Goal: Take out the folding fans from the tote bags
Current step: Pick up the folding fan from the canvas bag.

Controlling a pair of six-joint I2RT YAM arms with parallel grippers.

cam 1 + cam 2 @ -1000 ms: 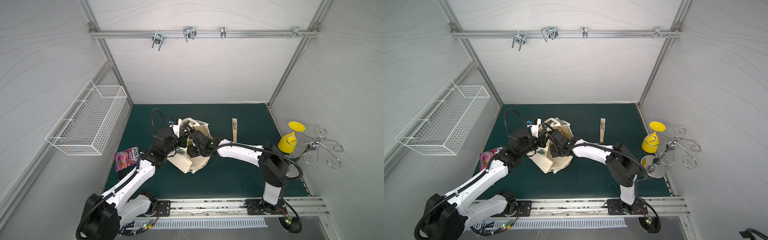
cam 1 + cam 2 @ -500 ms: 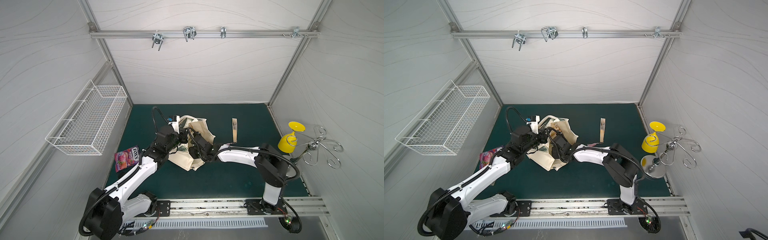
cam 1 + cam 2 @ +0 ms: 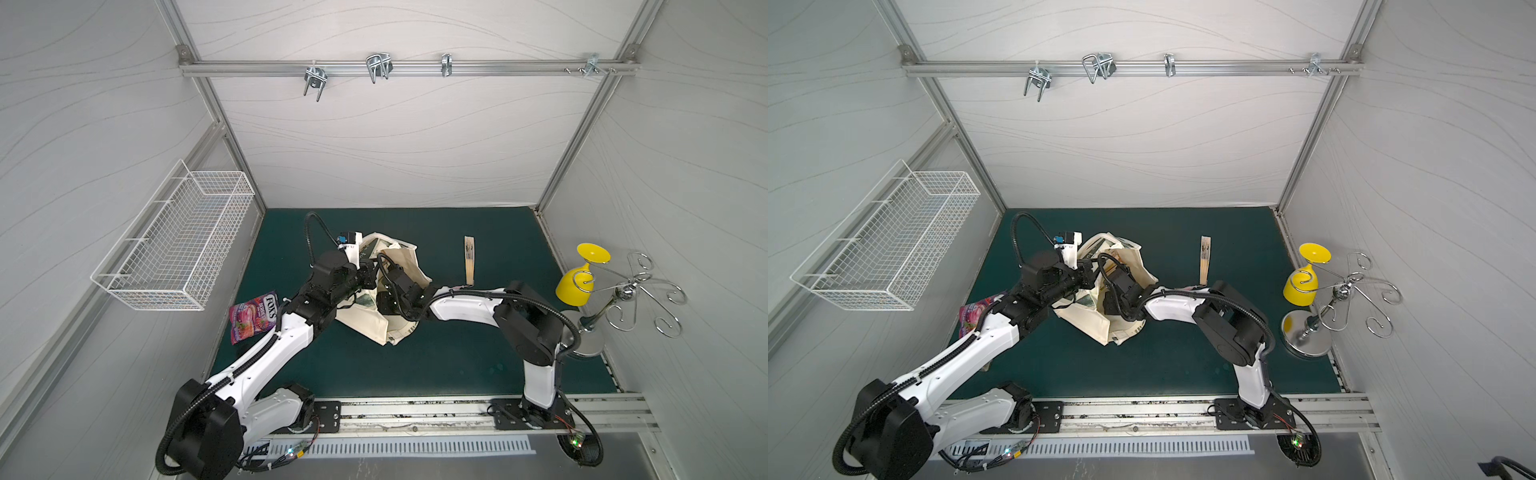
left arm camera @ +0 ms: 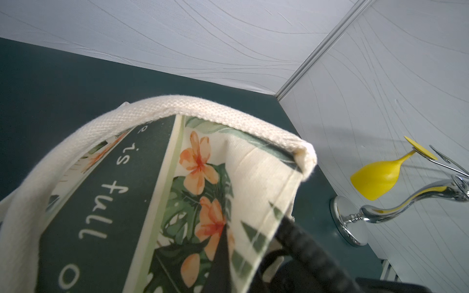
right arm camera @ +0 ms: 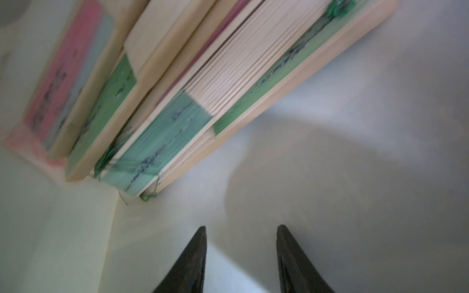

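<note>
Canvas first: in both top views the cream tote bag (image 3: pixel 365 326) (image 3: pixel 1088 322) slumps on the green surface (image 3: pixel 415 365), one closed fan (image 3: pixel 469 259) lying well apart. The left tool (image 3: pixel 368 277) is clenched at its mouth, seemingly pinching the rim. Left wrist: woven webbing (image 4: pixel 203 106) arches over the leaf-printed side. Right wrist: the right tool (image 5: pixel 241 227) hangs released and empty inside, short of the stacked folding fans (image 5: pixel 203 88), slim bamboo ribs, green and pink paper. Best to hold the mouth wide and pinch one fan across its thin edges
</note>
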